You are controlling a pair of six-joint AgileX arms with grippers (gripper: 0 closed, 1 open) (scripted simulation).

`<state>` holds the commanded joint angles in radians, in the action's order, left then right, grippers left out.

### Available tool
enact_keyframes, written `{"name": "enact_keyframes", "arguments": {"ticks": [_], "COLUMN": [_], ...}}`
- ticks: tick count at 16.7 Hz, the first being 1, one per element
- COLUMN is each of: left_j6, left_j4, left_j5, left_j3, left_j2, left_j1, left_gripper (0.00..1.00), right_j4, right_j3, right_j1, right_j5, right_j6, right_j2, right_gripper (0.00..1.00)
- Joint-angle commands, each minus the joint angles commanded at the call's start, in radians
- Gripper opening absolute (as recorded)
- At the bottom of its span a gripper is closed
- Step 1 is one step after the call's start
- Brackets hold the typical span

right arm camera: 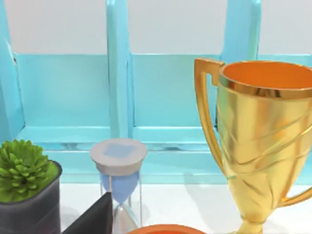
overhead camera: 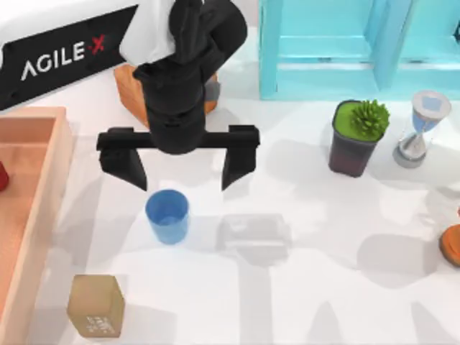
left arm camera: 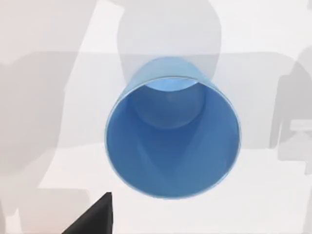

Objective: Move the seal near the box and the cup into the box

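Leftmost on the bench (overhead camera: 323, 287) lies the box (overhead camera: 54, 187), its thick rim reaching the top view's left edge. Above the cup (overhead camera: 167, 215) hangs the left tool (overhead camera: 183, 174), fingers spread wide and gripping nothing; the cup stands upright between box and bench centre. Nearer the front edge, the seal (overhead camera: 95, 305) sits just beside the box.

One cup (overhead camera: 167, 215), one seal (overhead camera: 95, 305) (perhaps).
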<state>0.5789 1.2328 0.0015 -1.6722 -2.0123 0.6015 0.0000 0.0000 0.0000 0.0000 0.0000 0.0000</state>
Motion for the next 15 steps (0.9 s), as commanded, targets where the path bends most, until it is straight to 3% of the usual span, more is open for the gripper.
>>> {"name": "enact_keyframes", "arguments": {"ticks": [9,14,15], "left_j6": [-0.002,-0.002,-0.002], "left_j4": [-0.270,-0.288,-0.288], "left_j5": [0.000,0.000,0.000], "left_j3": [0.194,0.209,0.209], "left_j2": [-0.072,-0.077,-0.077], "left_j1": [0.003,0.003,0.003], "left_gripper": [1.00,1.00,0.92], "right_j4": [0.000,0.000,0.000], "right_j3": [0.000,0.000,0.000], "right_j1": [0.000,0.000,0.000], "right_j5": [0.000,0.000,0.000], "right_j6": [0.000,0.000,0.000], "right_j2": [0.000,0.000,0.000], "right_gripper": [1.00,1.00,1.00]}}
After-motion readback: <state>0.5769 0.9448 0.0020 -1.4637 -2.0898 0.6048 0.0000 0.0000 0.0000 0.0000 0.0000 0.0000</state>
